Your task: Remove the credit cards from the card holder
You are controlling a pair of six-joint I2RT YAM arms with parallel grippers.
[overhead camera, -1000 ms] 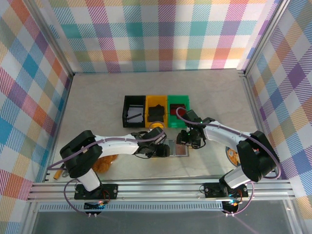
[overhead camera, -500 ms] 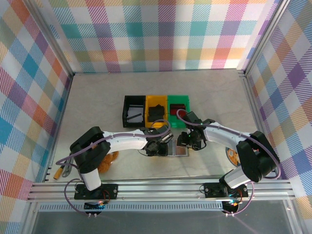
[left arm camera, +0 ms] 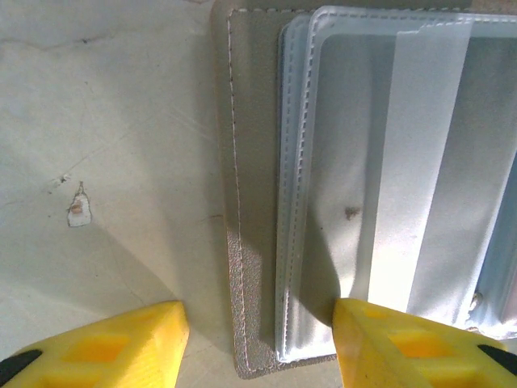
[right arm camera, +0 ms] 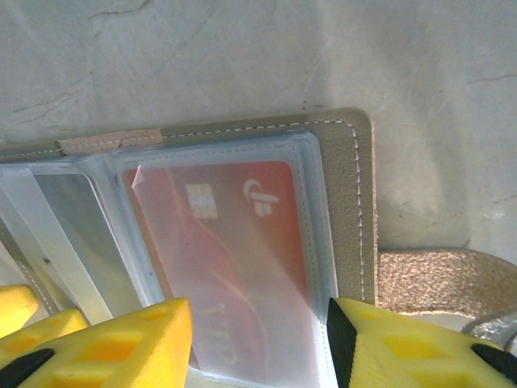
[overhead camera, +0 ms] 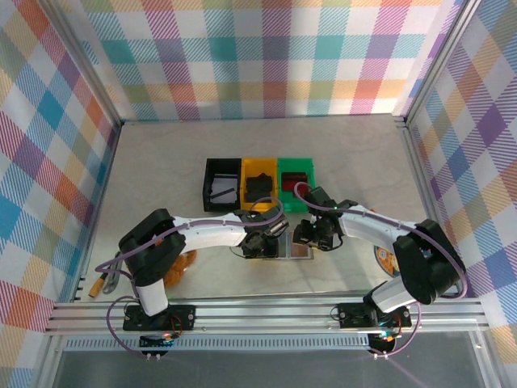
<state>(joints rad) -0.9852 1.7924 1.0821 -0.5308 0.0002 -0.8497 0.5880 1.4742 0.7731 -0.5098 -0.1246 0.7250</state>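
The card holder [overhead camera: 296, 249] lies open and flat on the table between my two grippers. In the left wrist view its grey stitched edge [left arm camera: 257, 202] and clear plastic sleeves [left arm camera: 363, 178] run between the yellow fingertips [left arm camera: 105, 347]. My left gripper [left arm camera: 258, 347] is open, one finger over the table and the other over the sleeves. A reddish credit card [right arm camera: 234, 242] sits inside a clear sleeve of the holder's right panel [right arm camera: 353, 202]. My right gripper [right arm camera: 254, 343] is open and straddles that sleeve. The side tab [right arm camera: 428, 283] sticks out to the right. From above, the left gripper [overhead camera: 271, 242] and right gripper [overhead camera: 313, 237] flank the holder.
Behind the holder stand a black bin [overhead camera: 221, 184], a yellow bin [overhead camera: 259, 184] and a green bin [overhead camera: 295, 178]. An orange object [overhead camera: 179, 270] lies by the left arm. A round disc [overhead camera: 382, 259] lies by the right arm. Side walls close in the table.
My left gripper has turned and shifted slightly at the holder's left edge, and its jaws have narrowed a little. The right gripper has barely moved.
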